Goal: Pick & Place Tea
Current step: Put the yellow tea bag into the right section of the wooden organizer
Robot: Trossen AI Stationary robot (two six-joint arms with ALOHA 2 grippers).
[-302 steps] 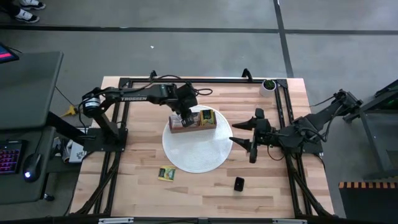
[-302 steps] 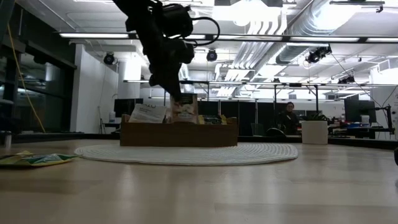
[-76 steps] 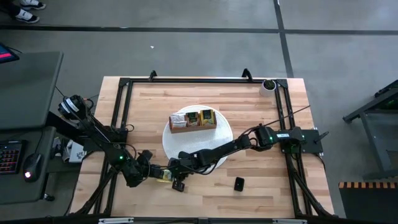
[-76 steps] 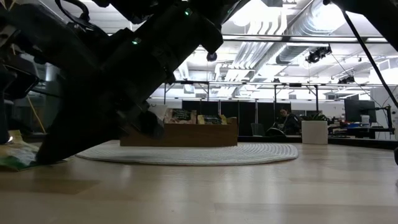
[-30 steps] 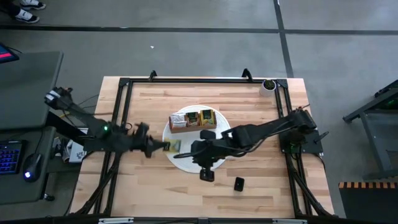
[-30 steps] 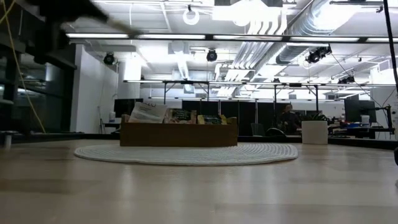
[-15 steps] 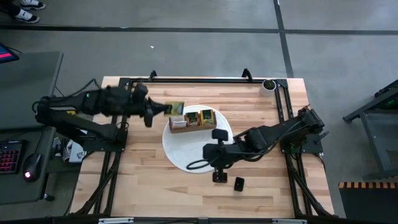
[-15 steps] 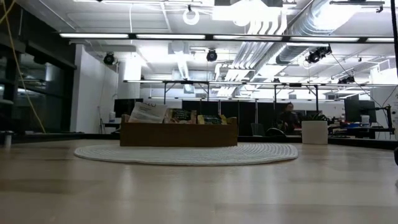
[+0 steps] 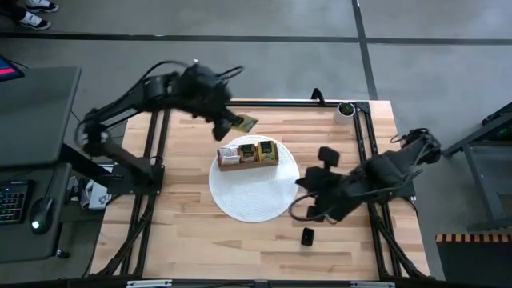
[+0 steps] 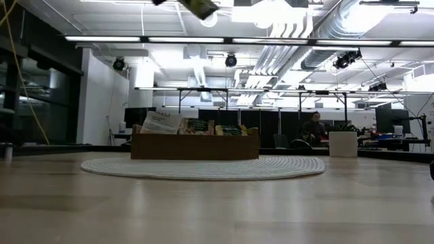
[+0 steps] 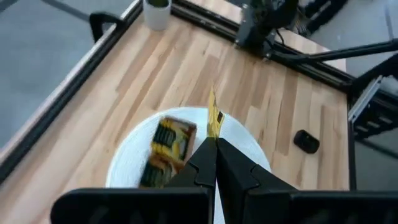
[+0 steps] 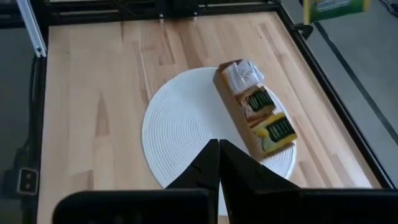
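Left gripper (image 9: 232, 124): raised above the desk (image 9: 192, 232) near its far edge, jaws clamped on one green tea packet (image 9: 246, 123); low view cuts it off at the top, showing only the packet.
Right gripper (image 9: 314, 210): over the desk's right half, jaws pressed together, empty; absent from low view.
Wooden box (image 9: 248, 156): on the round white mat (image 9: 252, 196) at desk centre, more packets inside, print unreadable.
Small black object (image 9: 307, 236): near the front edge, unseen in low view.
Room: grey floor; low view alone shows ceiling lights, ducts, a distant seated person (image 10: 314, 129).
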